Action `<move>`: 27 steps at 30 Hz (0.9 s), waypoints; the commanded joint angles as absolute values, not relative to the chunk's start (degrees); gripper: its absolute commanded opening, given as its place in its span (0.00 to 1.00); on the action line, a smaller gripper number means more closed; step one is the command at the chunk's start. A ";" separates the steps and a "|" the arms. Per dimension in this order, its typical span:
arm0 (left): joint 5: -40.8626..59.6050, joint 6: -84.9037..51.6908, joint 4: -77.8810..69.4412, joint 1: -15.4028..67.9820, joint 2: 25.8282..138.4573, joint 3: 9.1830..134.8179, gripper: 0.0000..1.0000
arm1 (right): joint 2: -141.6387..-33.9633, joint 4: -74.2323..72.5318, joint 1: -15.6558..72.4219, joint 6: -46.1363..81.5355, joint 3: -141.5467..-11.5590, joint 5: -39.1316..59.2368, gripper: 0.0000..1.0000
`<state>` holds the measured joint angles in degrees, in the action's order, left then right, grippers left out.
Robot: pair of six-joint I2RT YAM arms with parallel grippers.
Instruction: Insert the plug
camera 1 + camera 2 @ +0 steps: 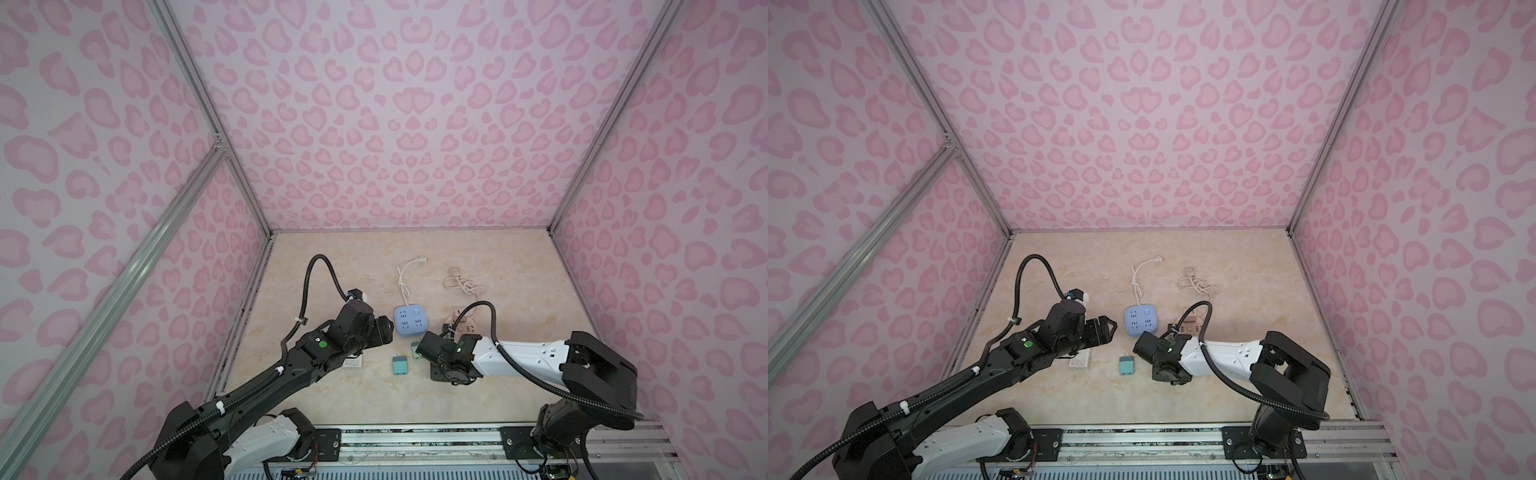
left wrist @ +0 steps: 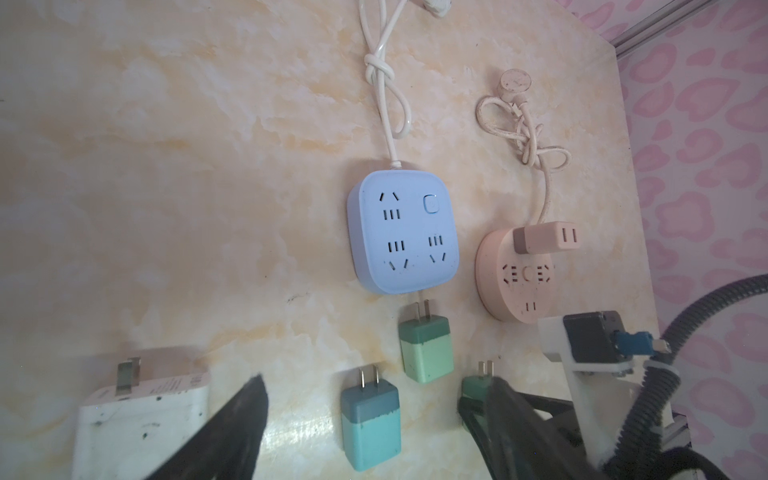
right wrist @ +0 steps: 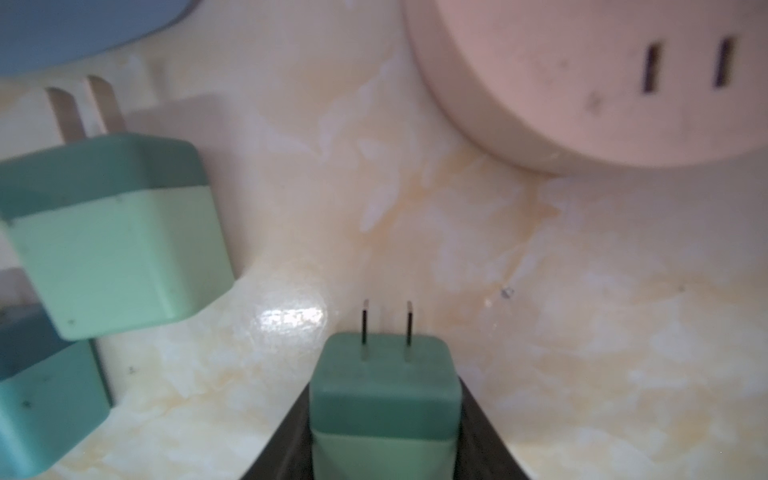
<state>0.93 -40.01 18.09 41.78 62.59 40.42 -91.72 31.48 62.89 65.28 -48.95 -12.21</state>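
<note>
The left pincer [image 1: 1109, 328] is held with jaws wide apart above the table [image 1: 1246, 257], a white adapter [image 2: 137, 419] lying beneath it and a teal plug [image 2: 370, 419] just to its right. The right pincer [image 3: 385, 386] is clamped on a green plug [image 3: 382, 370], prongs pointing away from it; a pale green plug [image 2: 426, 349] is seen just to its left, near the blue power strip [image 2: 405, 232], and the pink round socket [image 2: 515, 274] beyond it.

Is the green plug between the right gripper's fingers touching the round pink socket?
Apart. In the right wrist view, bare tabletop separates the green plug from the pink socket.
</note>
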 commanded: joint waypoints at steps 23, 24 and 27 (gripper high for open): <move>23.76 -37.74 17.04 41.90 61.39 42.25 0.81 | -74.29 32.76 61.09 25.90 -50.61 -4.10 0.13; 25.50 -38.02 15.52 41.88 61.32 41.68 0.80 | -73.31 32.16 61.16 25.19 -50.25 -3.68 0.14; 31.15 -40.06 9.14 41.88 61.40 39.47 0.80 | -69.68 29.98 61.08 22.73 -48.88 -2.24 0.13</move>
